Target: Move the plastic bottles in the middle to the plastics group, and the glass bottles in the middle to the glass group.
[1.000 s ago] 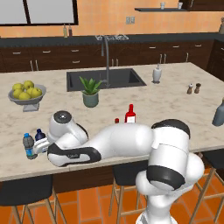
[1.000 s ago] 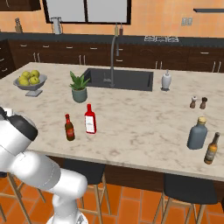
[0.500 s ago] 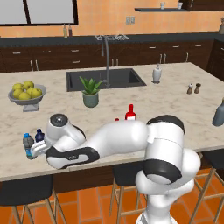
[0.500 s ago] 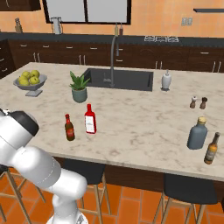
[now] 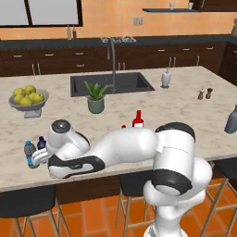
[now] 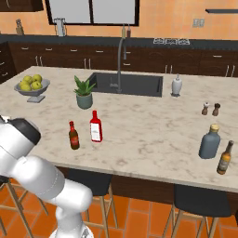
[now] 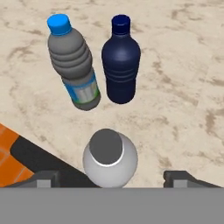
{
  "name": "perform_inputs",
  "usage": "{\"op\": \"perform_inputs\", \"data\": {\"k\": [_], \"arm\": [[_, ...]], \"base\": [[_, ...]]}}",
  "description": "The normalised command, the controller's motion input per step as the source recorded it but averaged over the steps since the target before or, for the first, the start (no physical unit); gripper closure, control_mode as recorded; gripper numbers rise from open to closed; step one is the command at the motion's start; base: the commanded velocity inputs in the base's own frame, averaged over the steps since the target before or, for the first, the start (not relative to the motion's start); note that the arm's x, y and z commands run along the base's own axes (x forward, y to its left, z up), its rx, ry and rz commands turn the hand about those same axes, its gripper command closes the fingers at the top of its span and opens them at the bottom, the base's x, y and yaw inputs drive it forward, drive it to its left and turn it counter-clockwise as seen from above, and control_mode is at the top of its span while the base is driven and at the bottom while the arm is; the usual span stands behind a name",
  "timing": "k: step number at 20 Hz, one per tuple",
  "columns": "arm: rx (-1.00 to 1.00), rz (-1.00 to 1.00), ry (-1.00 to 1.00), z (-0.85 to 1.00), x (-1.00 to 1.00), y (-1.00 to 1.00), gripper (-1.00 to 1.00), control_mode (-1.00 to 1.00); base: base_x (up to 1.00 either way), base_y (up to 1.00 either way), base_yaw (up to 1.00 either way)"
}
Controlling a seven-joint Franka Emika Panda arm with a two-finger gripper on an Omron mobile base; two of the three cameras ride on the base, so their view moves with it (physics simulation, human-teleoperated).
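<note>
We start w/ the bench, a marble island w/ the sink set in its far side. The arm reaches low across the near-left edge of the bench, so the hand sits over the left corner. In the hand view its two tips stand wide apart, one each side of the small greyish plastic bottle; we read the hand as spread, not pinching the bottle.

Task status, as we judge it:
- Plastics: the greyish bottle stands upright on the bench, just beside the blue-labelled clear bottle and the navy bottle, near the bench edge. We take this step as done, or all but done; hand needs only to clear w/o tipping it.
- Glass: not started. The red bottle and the slim brown bottle stand side by side mid-bench, close but apart, in front of the potted plant.
- Target grp: the grey-blue glass bottle stands at the far right of the bench, well apart from the two, w/ another brown bottle just beside it.

Remaining: two glass transfers, approx. two thirds of the job.
</note>
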Motion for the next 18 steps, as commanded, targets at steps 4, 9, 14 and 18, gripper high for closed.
{"op": "perform_inputs", "data": {"k": [4, 9, 14, 18], "arm": [[0.00, 0.00, 0.00, 0.34, -0.09, 0.00, -1.00, -1.00], [0.01, -0.05, 0.00, 0.47, -0.53, -0.41, -1.00, -1.00], [0.06, -0.16, 0.00, 0.23, -0.40, -1.00, -1.00, -1.00], [0.07, -0.22, 0.01, 0.19, -0.03, -1.00, -1.00, -1.00]], "base": [[0.00, 0.00, 0.00], [0.00, 0.00, 0.00], [0.00, 0.00, 0.00], [0.00, 0.00, 0.00]]}}
